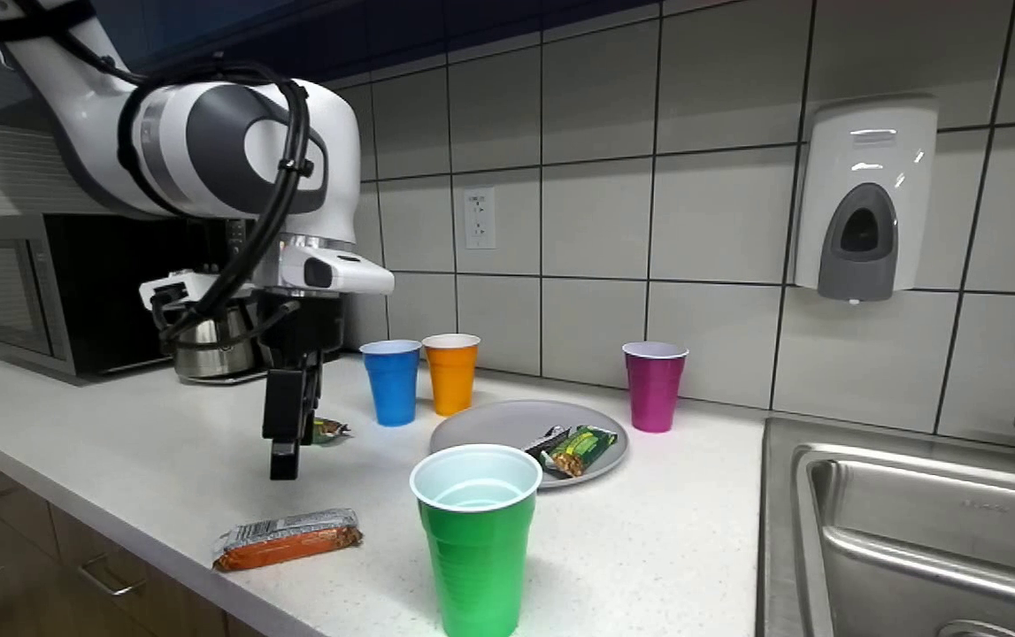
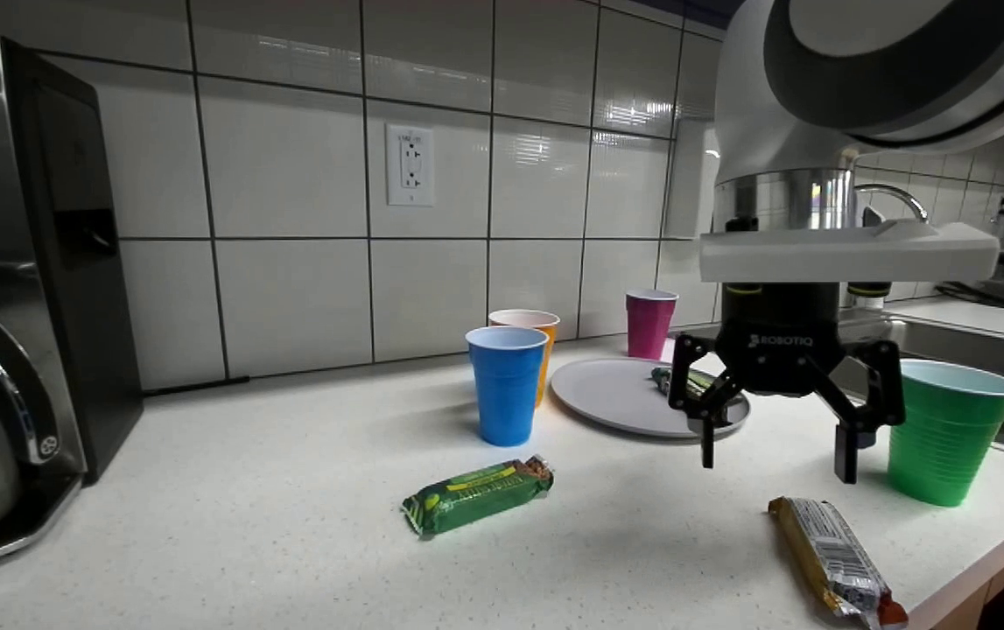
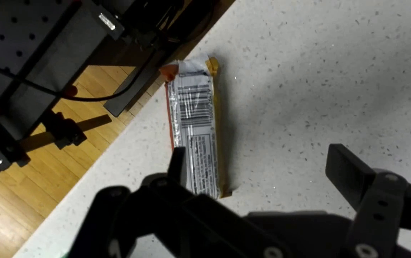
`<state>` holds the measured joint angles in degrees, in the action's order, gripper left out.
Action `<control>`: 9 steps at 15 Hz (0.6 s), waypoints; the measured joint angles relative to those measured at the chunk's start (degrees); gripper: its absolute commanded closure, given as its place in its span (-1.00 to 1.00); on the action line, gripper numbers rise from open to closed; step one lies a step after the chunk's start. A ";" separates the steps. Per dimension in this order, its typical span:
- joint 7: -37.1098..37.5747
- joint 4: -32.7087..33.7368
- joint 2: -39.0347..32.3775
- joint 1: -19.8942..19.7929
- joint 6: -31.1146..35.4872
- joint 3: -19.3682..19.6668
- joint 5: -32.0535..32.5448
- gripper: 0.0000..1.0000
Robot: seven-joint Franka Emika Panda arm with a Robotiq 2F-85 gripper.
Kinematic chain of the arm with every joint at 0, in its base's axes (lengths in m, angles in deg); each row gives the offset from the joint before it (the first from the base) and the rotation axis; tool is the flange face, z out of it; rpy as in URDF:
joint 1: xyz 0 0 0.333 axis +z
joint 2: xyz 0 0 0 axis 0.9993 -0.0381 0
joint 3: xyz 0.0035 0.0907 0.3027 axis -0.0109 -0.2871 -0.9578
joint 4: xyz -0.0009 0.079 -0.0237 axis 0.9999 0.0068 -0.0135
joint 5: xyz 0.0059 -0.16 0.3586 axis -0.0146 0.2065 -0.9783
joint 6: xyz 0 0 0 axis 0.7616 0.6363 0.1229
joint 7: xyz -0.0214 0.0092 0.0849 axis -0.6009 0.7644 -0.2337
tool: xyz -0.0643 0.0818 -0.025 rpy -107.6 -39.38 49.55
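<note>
We've the black two-finger pincer released, fingers spread wide w/ nothing btwn them, hanging abv the worktop; the silver, orange and yellow rectangular snack bar in shiny wrap lies flat below, barcode side up, nr the worktop's edge, apart from the pincer & from the tall green plastic cup close by. In the wrist view one finger overlaps the bar's near end and the other's over the worktop beside it, so we judge it off-centre: best to shift sideways till the bar sits mid-gap, go on to its middle, then drop straight & squeeze lightly across the narrow width, b/c the wrap's prob. slippery & the inside may crumble. We'd keep clear of the cup & not nudge the bar twd the edge. Re writing: ROBOTIQ reads clearly on the pincer's body; the bar carries a barcode & a panel of small print we can't make out; the green rectangular snack bar in shiny wrap nr the tapered blue plastic cup has lettering too, brand unclear to us
</note>
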<state>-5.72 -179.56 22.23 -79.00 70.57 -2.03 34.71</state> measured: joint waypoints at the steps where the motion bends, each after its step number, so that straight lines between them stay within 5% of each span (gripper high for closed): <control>1: 1.05 -0.70 0.56 0.00 0.04 -0.16 -0.34 -1.00; 9: 5.26 -4.59 2.76 -0.10 0.08 -0.77 -3.02 -1.00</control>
<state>-0.46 -184.15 24.98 -79.09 70.65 -2.80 31.69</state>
